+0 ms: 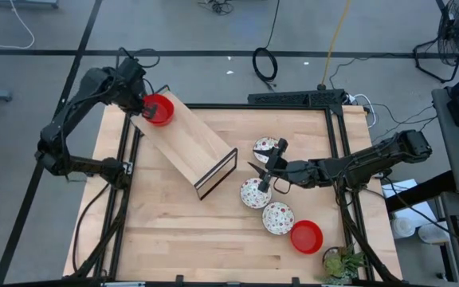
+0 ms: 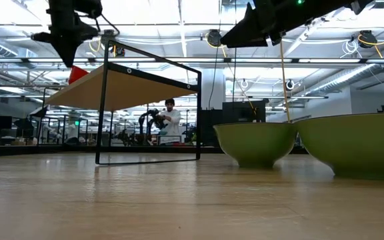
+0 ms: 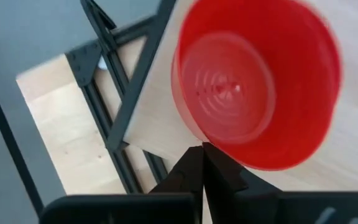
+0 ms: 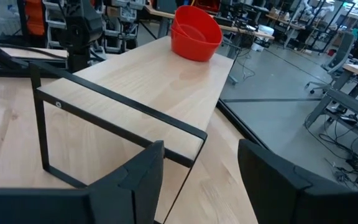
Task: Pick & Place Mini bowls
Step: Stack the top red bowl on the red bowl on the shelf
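A glossy red mini bowl (image 1: 159,109) is at the far-left end of a raised wooden board (image 1: 190,143), and my left gripper (image 1: 146,106) is shut on it. In the right wrist view the red bowl (image 4: 195,30) looks nested in a second red one. Three white red-patterned bowls (image 1: 266,148) (image 1: 255,193) (image 1: 278,218) and one more red bowl (image 1: 307,237) rest on their bases on the table's right part. My right gripper (image 1: 266,158) hovers open above the white bowls, its fingers (image 4: 143,171) pointing at the board. My left gripper (image 3: 202,148) pinches the red bowl's rim (image 3: 211,144) between its two shut fingers, at the edge nearest the wrist. The bowl is tilted, its hollow facing the wrist camera. It is over the board's far-left end, and whether it rests there I cannot tell.
The board runs level from a black wire frame (image 1: 217,173) near the table's middle toward the far-left corner. The black table frame (image 1: 337,151) runs along the edges. A potted plant (image 1: 341,263) is at the near-right corner. Bare wood (image 1: 174,231) lies near left.
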Robot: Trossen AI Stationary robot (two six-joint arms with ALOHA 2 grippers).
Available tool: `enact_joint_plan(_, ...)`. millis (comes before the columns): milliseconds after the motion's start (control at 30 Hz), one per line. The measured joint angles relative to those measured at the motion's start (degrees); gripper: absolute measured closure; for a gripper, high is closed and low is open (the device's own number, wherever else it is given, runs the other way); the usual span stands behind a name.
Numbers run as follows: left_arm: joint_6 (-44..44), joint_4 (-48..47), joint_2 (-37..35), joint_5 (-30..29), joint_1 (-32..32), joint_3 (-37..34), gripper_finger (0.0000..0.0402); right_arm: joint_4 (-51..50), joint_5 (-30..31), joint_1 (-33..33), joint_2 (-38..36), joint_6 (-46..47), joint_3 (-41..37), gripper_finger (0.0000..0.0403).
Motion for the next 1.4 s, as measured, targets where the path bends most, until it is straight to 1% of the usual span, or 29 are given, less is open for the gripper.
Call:
enact_joint_plan(133, -0.2, 0.2, -1.0, -0.6, 0.0, 3.3, 0.0398, 0.0, 0.0, 0.0, 0.0, 0.0, 0.0, 0.0211)
enact_joint_plan(267, -1.2, 0.6, -2.1, -0.6, 0.0, 4.0, 0.0396, 0.0, 0.0, 0.0, 0.0, 0.0, 0.0, 0.0211)
enact_joint_plan(433, -2.9, 0.7, -2.0, -0.6, 0.0, 0.2, 0.0396, -0.1, 0.0, 0.0, 0.0, 0.1, 0.0, 0.0211)
enact_joint_plan(567, -1.6, 1.4, -1.8, -0.6, 0.0, -3.2, 0.0399, -0.2, 0.0, 0.0, 0.0, 0.2, 0.0, 0.0211)
enact_joint_plan(700, -1.5, 1.7, -2.0, 0.4, 0.0, -1.6, 0.0395, -0.1, 0.0, 0.0, 0.0, 0.1, 0.0, 0.0211)
enact_joint_plan(800, -1.6, 2.2, -2.5, -0.5, 0.0, 1.4, 0.0398, 0.2, 0.0, 0.0, 0.0, 0.0, 0.0, 0.0211)
enact_joint_plan(900, -3.1, 4.0, -3.2, -0.8, -0.4, 2.3, 0.0396, 0.2, 0.0, -0.1, 0.0, 0.0, 0.0, 0.0211)
enact_joint_plan(1000, -3.1, 4.0, -3.1, -0.5, -1.4, 1.8, 0.0398, 0.2, 0.0, -0.1, 0.0, 0.0, 0.0, 0.0211)
enact_joint_plan(1233, -3.9, 6.4, -3.0, -0.6, -2.7, -3.8, 0.0399, 0.2, 0.0, 0.0, 0.0, 0.1, 0.0, 0.0211)
enact_joint_plan(1400, -3.3, 6.5, -3.0, -1.2, -1.9, -3.0, 0.0395, 0.2, 0.0, 0.0, 0.0, 0.0, 0.0, 0.0211)
